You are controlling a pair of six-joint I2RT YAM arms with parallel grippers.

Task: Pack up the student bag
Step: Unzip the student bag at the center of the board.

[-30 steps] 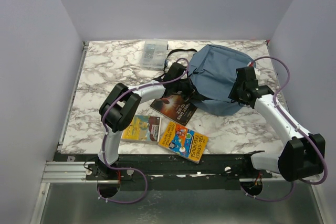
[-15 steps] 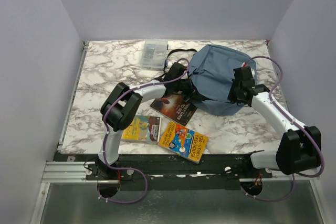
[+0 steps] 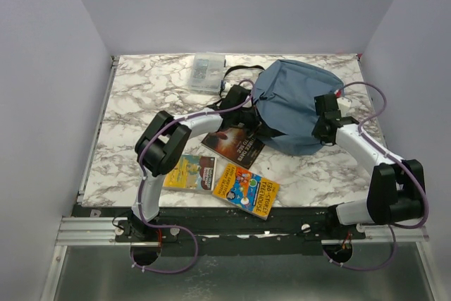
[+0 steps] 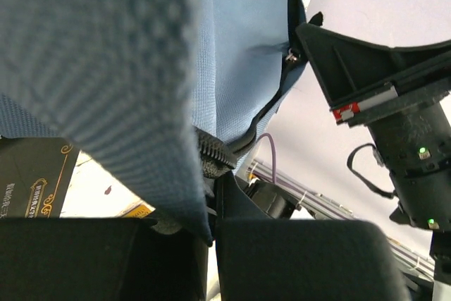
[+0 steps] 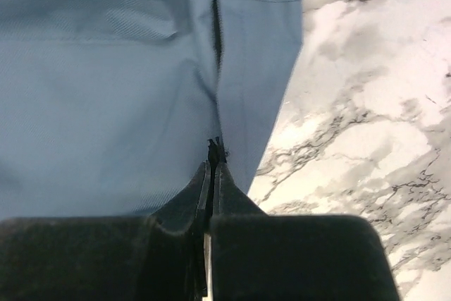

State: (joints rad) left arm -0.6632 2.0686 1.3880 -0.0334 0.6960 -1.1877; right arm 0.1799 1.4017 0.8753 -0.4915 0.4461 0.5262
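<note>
Presently, you have the student bag (image 3: 292, 103) lying on the far right part of the bench (image 3: 141, 96), rounded bulk to the right, black straps (image 3: 236, 70) trailing from its far left corner. From above it looks about as wide as it is deep, so its long axis cannot be told. Around it: clear box (image 3: 208, 72) at the far edge, just left of the straps; dark book (image 3: 234, 142) touching the bag's near left side, partly under your left forearm; yellow book (image 3: 189, 173) and orange book (image 3: 246, 189) side by side near the front edge. Left arm: elbow raised, forearm crossing the dark book, left tool (image 4: 211, 223) clamped on blue fabric at the bag's left edge. Right arm: elbow low at near right, forearm angled far-left, right tool (image 5: 210, 174) pinched together on the bag at its black zip (image 5: 216, 33).
</note>
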